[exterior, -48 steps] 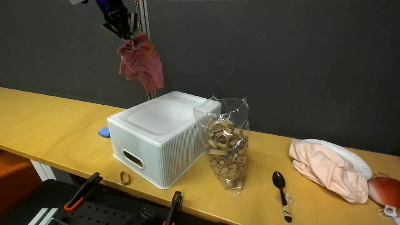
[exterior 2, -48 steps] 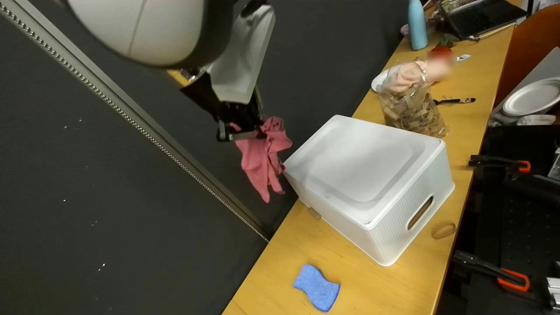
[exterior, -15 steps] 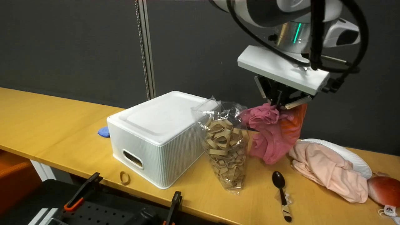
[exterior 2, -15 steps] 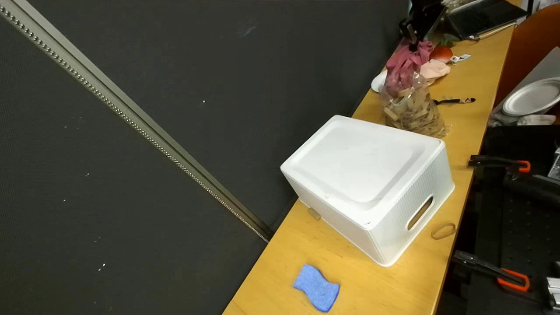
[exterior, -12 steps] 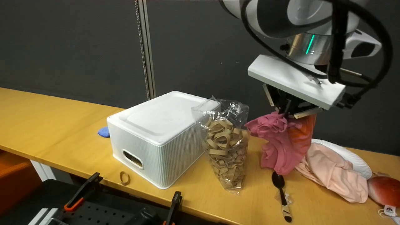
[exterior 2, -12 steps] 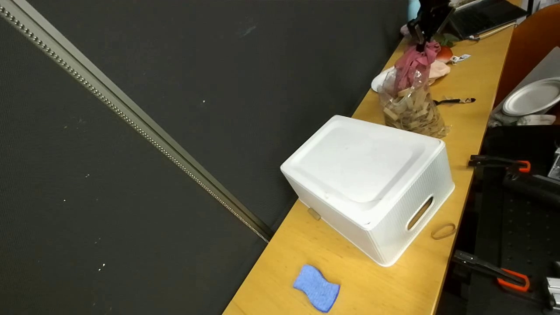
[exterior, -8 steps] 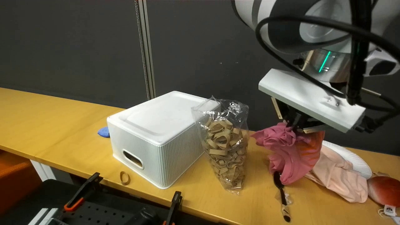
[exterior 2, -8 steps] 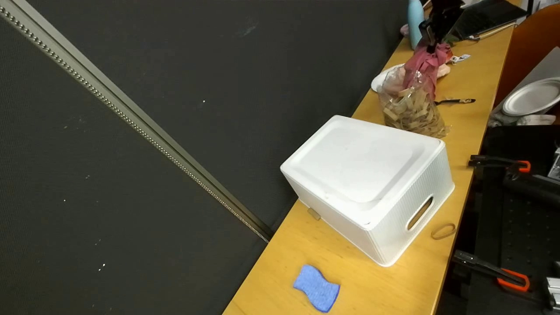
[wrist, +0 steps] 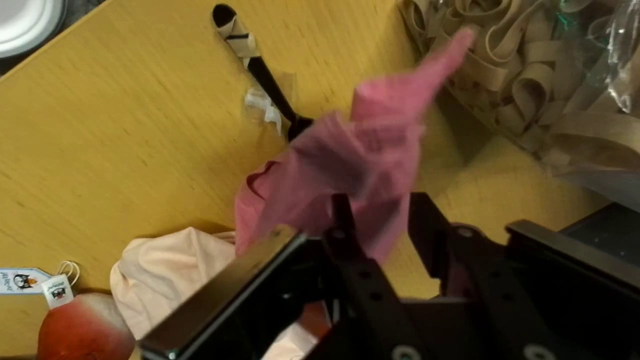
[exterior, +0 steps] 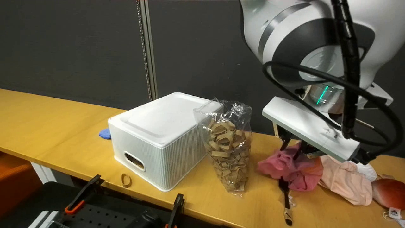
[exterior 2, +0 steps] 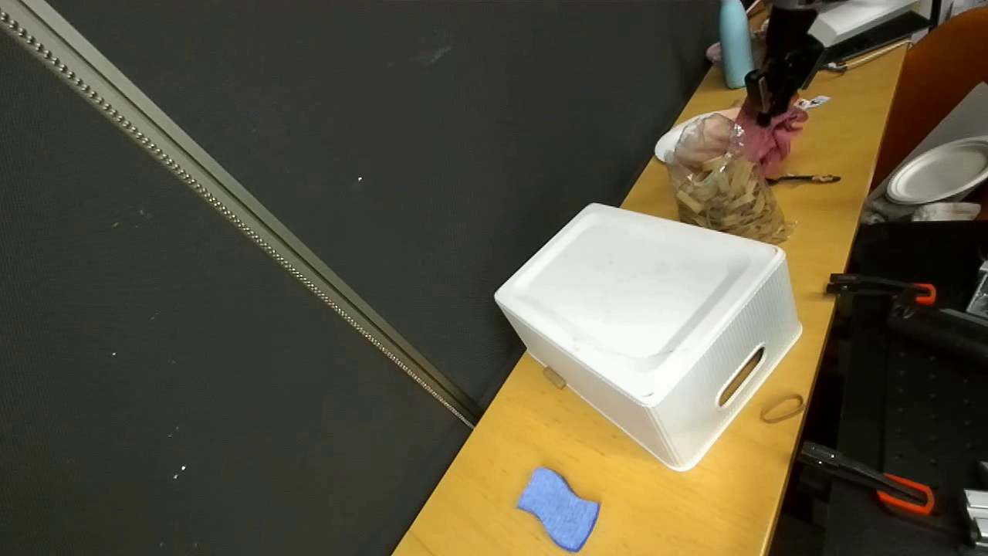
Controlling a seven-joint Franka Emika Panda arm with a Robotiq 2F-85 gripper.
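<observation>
- pink cloth (exterior: 291,171): dusty rose, matt and soft-looking; an orange-red patch shows on one side of it in an exterior view;
- crumpled and slack, gathered into loose folds; blur in the wrist view hides the finer creases;
- irregular in outline; in the wrist view a narrow corner sticks out to a point, away from the black spoon (exterior: 287,202);
- at the bowl end of that spoon, overlapping part of the bowl, the handle uncovered; whether cloth and bowl touch cannot be told.
</observation>
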